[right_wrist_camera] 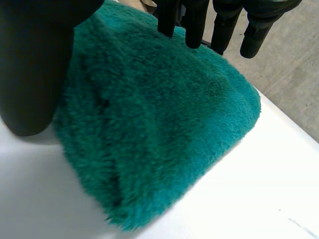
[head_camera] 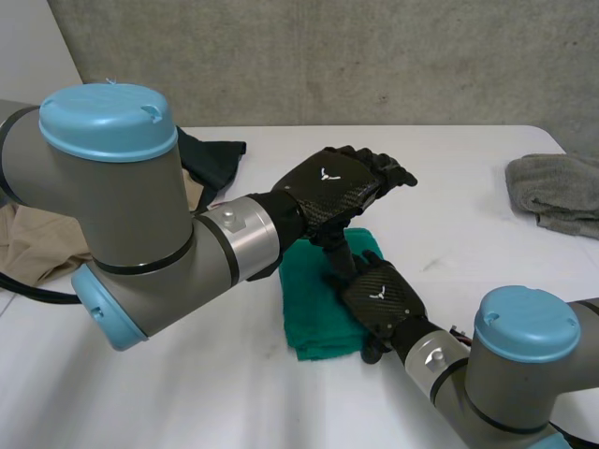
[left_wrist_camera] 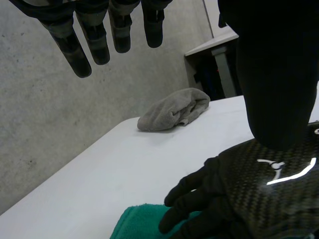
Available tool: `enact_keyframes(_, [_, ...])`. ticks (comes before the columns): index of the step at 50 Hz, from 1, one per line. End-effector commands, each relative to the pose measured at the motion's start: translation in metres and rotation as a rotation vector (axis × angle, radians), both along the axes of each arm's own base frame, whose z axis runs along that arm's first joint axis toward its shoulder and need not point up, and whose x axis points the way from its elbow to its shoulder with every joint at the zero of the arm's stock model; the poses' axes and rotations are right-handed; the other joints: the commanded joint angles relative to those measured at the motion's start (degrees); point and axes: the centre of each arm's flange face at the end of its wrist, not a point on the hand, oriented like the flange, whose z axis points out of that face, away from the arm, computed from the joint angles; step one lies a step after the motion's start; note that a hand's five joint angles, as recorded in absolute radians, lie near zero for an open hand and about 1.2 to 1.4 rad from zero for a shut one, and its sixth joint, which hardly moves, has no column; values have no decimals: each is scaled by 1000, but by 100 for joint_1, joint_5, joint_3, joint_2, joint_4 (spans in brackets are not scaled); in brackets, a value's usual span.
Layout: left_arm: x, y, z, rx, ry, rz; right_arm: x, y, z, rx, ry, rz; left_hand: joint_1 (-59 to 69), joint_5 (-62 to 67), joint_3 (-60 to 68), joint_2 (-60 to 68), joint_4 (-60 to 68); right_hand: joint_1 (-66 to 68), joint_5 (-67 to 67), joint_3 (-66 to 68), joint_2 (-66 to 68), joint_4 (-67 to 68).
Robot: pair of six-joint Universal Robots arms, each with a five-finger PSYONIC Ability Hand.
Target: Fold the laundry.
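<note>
The right hand (head_camera: pixel 379 295), fingers straight, is pressing on the folded fluffy green towel (head_camera: pixel 311 301), likely setting the fold; the left hand (head_camera: pixel 339 185) is hovering above, fingers relaxed, empty.

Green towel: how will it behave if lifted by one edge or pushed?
Likely floppy: the green towel is thick, fuzzy pile with soft rounded folds, so it would probably sag and unfold. Pushed, its fuzz probably grips the table, bunching rather than sliding.
</note>
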Motion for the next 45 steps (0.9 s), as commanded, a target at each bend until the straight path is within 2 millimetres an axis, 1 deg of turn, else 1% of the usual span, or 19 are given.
enact_keyframes(1, [0,0,-1,2,-2,6,5,-9,-6,-50,11,10,257,100,145,193,202,926,910,1019,1000,992])
enact_keyframes(7, [0,0,1,-3,2,6,9,-17,0,-98,-11,7,257,100,145,193,202,1095,1079,1188,1169,1161])
enact_keyframes(18, [0,0,1,-3,4,7,17,-28,2,-127,-26,10,257,100,145,193,202,1751,1735,1844,1825,1817])
enact_keyframes(20, [1,-1,2,-5,6,9,20,-32,1,-135,-32,14,257,100,145,193,202,2621,2605,2715,2695,2688])
enact_keyframes(22, [1,0,3,-7,7,9,22,-36,0,-141,-34,16,257,100,145,193,202,3865,3848,3958,3939,3931])
enact_keyframes(23, [1,-1,3,-7,7,10,24,-39,0,-148,-40,19,257,100,145,193,202,5403,5387,5496,5477,5469])
enact_keyframes(24, [1,-1,4,-9,9,12,25,-41,1,-152,-42,19,257,100,145,193,202,6184,6168,6278,6259,6251])
enact_keyframes(25, [1,-1,4,-9,9,12,26,-44,2,-160,-46,16,257,100,145,193,202,6719,6703,6813,6793,6786])
enact_keyframes(26, [1,-1,5,-12,10,12,27,-46,4,-170,-51,14,257,100,145,193,202,6725,6708,6818,6799,6791])
enact_keyframes(29, [3,-1,10,-24,18,15,33,-58,19,-226,-100,5,257,100,145,193,202,6725,6708,6818,6799,6791])
enact_keyframes(33, [5,-3,21,-49,38,23,40,-80,46,-304,-155,-16,257,100,145,193,202,6725,6708,6818,6799,6791])
enact_keyframes(34, [6,-4,24,-56,42,25,40,-89,55,-326,-177,-27,257,100,145,193,202,6725,6708,6818,6799,6791])
enact_keyframes(36, [7,-8,32,-73,58,35,37,-103,64,-351,-201,-49,257,100,145,193,202,6725,6708,6818,6799,6791])
enact_keyframes(37, [7,-9,34,-79,63,36,33,-111,71,-368,-217,-66,257,100,145,193,202,6725,6708,6818,6799,6791])
enact_keyframes(38, [8,-10,36,-84,67,38,25,-128,84,-391,-253,-101,257,100,145,193,202,6725,6708,6818,6799,6791])
enact_keyframes(40, [7,-12,43,-96,84,40,15,-144,100,-420,-295,-132,257,100,145,193,202,6725,6708,6818,6799,6791])
enact_keyframes(41, [7,-12,44,-99,89,40,6,-159,115,-446,-339,-163,257,100,145,193,202,6725,6708,6818,6799,6791])
enact_keyframes(44, [7,-13,51,-101,108,43,-12,-183,133,-483,-395,-211,257,100,145,193,202,6725,6708,6818,6799,6791])
enact_keyframes(45, [7,-13,52,-102,112,43,-30,-200,144,-519,-423,-249,257,100,145,193,202,6725,6708,6818,6799,6791])
